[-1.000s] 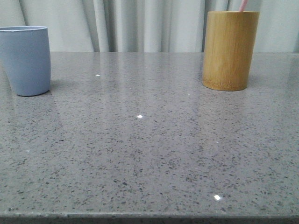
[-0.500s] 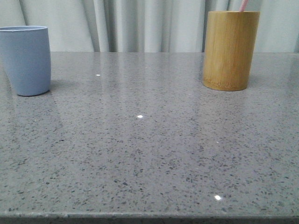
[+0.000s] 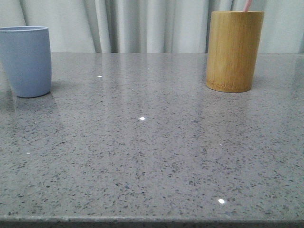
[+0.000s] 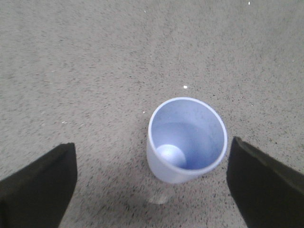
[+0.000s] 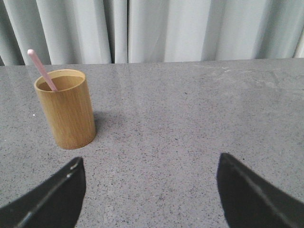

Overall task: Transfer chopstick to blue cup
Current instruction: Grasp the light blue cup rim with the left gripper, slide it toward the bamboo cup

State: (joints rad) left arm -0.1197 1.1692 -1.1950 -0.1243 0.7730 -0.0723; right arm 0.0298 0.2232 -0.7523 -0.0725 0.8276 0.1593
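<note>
One chopstick (image 5: 42, 69) in bamboo holder (image 5: 66, 109), apart from spread right pincer (image 5: 151, 199)

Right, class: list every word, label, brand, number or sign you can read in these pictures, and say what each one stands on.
None: no readable text anywhere.
The blue cup is plain outside, and plain inside in the left wrist view.
The bamboo holder shows only wood grain.
The chopstick bears no marking.
The table shows only speckles.

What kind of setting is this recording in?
Probably a staged tabletop test bench, not a working kitchen: a speckled grey stone-look table, pale curtains behind, just a blue cup and bamboo holder.
</note>
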